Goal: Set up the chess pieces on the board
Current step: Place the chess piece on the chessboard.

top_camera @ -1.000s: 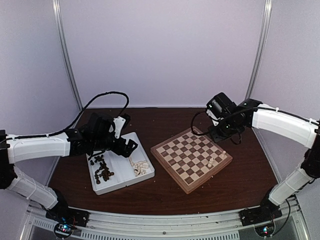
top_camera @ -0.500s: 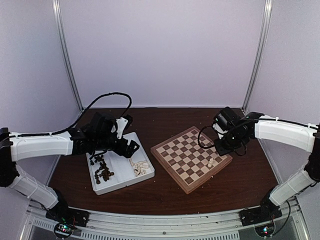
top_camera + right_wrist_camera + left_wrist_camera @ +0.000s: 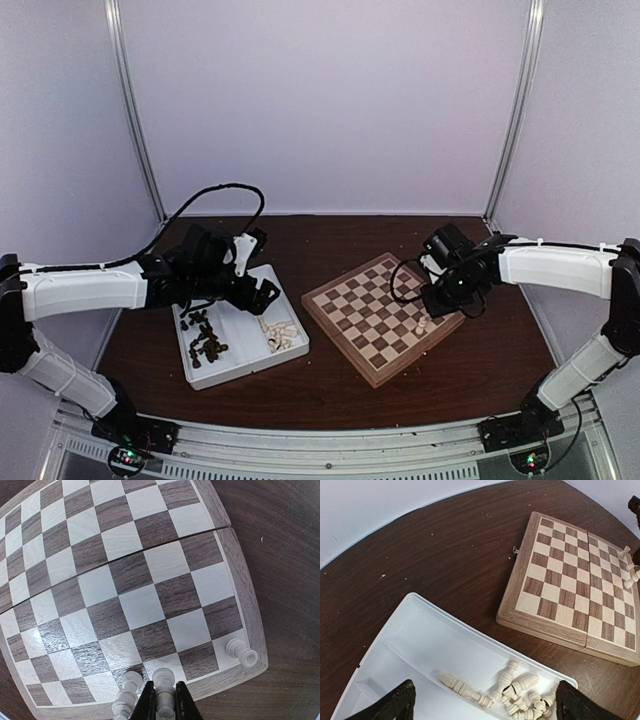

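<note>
The right arm (image 3: 560,268) is extended over the 3 o'clock corner of the thick checkered wooden chessboard (image 3: 383,315), jaws clamped on a cream-white turned chess piece (image 3: 163,680). The left arm (image 3: 90,288) is held above the white two-compartment plastic tray (image 3: 254,367) at the board's 9 o'clock, jaws wide apart. Dark brown pieces (image 3: 205,340) are heaped in one compartment, cream pieces (image 3: 280,335) in the other.

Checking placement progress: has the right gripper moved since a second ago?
Yes. The right gripper, shut on a cream piece, came mostly straight down toward the board, over its right corner.
</note>
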Available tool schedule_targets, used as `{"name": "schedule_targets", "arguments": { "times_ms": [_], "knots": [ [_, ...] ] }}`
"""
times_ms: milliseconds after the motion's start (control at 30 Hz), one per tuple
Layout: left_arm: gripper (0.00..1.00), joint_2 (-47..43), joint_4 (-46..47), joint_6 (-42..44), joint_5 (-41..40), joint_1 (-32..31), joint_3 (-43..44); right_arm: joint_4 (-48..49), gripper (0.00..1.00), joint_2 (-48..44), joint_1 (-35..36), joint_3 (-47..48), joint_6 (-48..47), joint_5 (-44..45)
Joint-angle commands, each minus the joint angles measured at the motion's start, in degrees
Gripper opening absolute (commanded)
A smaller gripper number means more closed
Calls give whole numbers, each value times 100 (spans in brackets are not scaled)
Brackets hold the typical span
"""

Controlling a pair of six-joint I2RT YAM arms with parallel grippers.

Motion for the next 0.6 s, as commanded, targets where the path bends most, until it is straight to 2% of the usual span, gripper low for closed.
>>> {"name": "schedule_targets", "arguments": {
  "times_ms": [0,567],
  "knots": [
    [98,76,43,-44,47,33,199,213,0,66,-66,-100,78,-56],
    [98,133,31,-60,78,33,258,369,0,173,-77,-356,132,-177]
  ]
}}
